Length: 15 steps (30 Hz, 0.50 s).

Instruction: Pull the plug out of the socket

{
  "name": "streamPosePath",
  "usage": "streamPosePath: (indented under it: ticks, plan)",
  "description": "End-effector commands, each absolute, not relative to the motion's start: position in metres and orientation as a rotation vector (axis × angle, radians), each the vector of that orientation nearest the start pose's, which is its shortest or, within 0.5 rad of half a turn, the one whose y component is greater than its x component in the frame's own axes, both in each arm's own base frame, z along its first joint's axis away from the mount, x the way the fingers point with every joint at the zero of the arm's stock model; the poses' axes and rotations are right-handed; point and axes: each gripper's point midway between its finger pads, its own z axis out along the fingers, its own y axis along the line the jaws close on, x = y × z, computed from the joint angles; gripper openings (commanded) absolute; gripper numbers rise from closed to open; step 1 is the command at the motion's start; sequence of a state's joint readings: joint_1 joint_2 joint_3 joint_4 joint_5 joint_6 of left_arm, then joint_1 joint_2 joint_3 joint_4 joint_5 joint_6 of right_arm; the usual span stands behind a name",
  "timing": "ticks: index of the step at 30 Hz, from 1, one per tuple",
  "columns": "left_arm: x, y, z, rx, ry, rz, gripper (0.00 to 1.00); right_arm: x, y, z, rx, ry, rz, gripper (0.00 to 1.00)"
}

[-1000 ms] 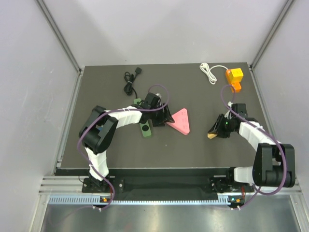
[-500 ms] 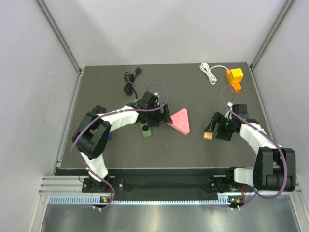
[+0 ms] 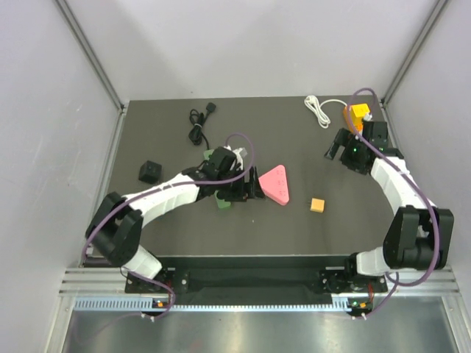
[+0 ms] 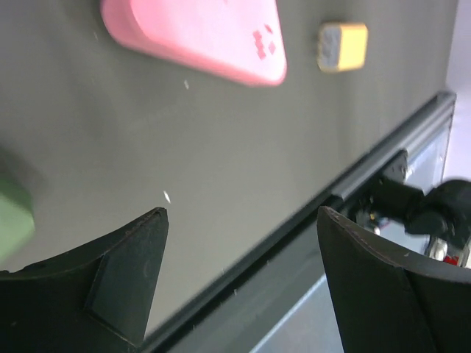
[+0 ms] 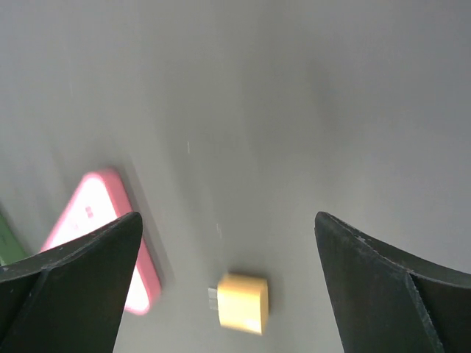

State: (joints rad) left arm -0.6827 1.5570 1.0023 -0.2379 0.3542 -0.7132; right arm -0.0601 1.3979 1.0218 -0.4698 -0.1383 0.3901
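- The dark grey table (image 3: 309,235) carries everything, with the task's pieces around the middle
- The left gripper (image 4: 241,218) is stretched out to the middle of the table, raised over the mat just beside the pink triangular plastic slab (image 3: 276,184), which I take for the socket; its fingers are spread wide with nothing between them
- The right gripper (image 5: 227,220) is reached up toward the far right corner, fingers likewise spread and empty; its wrist camera looks back at the middle of the table, so it is not lined up on anything in that corner
- The yellow plastic block (image 3: 358,112) sits at the far right corner beside a coiled white cord (image 3: 320,110), partly hidden by the right arm
- A green block (image 3: 221,201) lies under the left arm, a coiled black cable (image 3: 197,126) near the back, and a black cube (image 3: 149,171) off to the left
- A small orange-yellow plug-like piece (image 3: 318,205) lies loose on the mat, apart from the pink slab; if it is the plug, the pull looks done, otherwise a grasp and pull remain
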Motion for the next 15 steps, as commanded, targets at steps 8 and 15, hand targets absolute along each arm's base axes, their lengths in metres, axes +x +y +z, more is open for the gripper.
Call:
streamPosePath:
  ticks: [8,15]
  plan:
    - [0.201,-0.247,0.192,0.011,2.465,-0.925,0.86,0.447,-0.034,0.155,0.77,2.188,0.213,1.0]
    - [0.182,-0.222,0.233,-0.12,2.335,-0.991,0.86,0.467,-0.03,0.151,0.752,2.191,0.309,1.0]
